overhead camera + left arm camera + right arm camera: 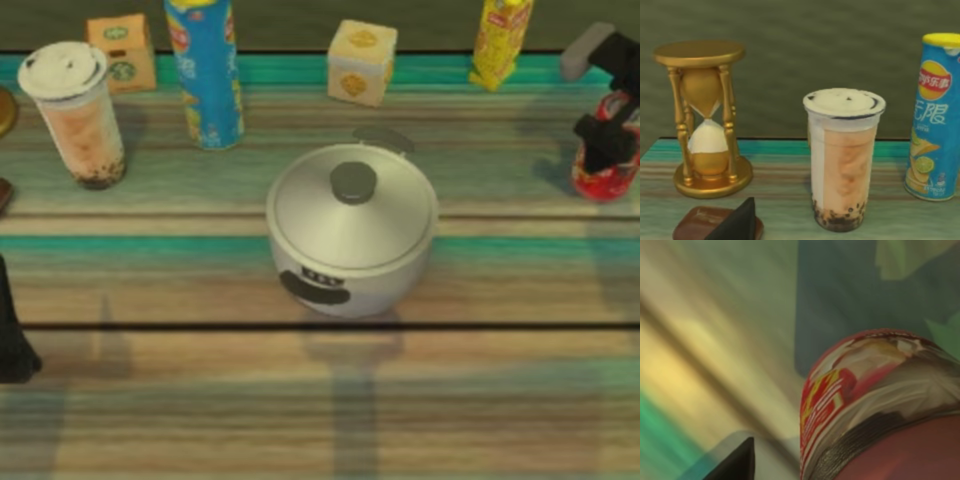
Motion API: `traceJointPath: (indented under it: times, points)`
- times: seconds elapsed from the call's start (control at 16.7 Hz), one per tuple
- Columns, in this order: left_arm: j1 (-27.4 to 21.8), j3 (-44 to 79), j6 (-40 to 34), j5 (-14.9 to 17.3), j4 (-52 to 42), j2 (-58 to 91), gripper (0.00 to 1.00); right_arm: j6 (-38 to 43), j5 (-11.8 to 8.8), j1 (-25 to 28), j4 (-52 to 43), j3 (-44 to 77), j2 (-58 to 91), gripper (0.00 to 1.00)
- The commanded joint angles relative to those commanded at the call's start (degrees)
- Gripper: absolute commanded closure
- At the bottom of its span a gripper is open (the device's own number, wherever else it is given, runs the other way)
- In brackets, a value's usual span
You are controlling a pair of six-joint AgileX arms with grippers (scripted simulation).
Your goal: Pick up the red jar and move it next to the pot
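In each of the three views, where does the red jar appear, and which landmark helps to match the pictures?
Top view: the red jar stands at the right edge, under the right end effector.
Left wrist view: not in it.
Right wrist view: the jar fills the lower right, very close.
Shared landmark: the striped wooden table, seen in all three views.

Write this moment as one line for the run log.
right gripper: at red jar, table's right edge, grip unclear | left arm: parked at left edge | pot: centre, lid on | jar not yet beside pot

pot (351,232) mid-table; red jar (603,165) far right, well apart
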Motion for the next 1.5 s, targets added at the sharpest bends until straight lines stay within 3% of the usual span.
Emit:
traceJointPath:
  times: [0.06,0.84,1.5]
  points:
    - [0.0,0.0,0.0,0.0,0.0,0.0,0.00,0.0,0.0,0.0,0.0,0.0,0.0,0.00]
    - [0.0,0.0,0.0,0.0,0.0,0.0,0.00,0.0,0.0,0.0,0.0,0.0,0.0,0.98]
    - [0.0,0.0,0.0,0.0,0.0,0.0,0.00,0.0,0.0,-0.1,0.3,-0.5,-0.6,1.00]
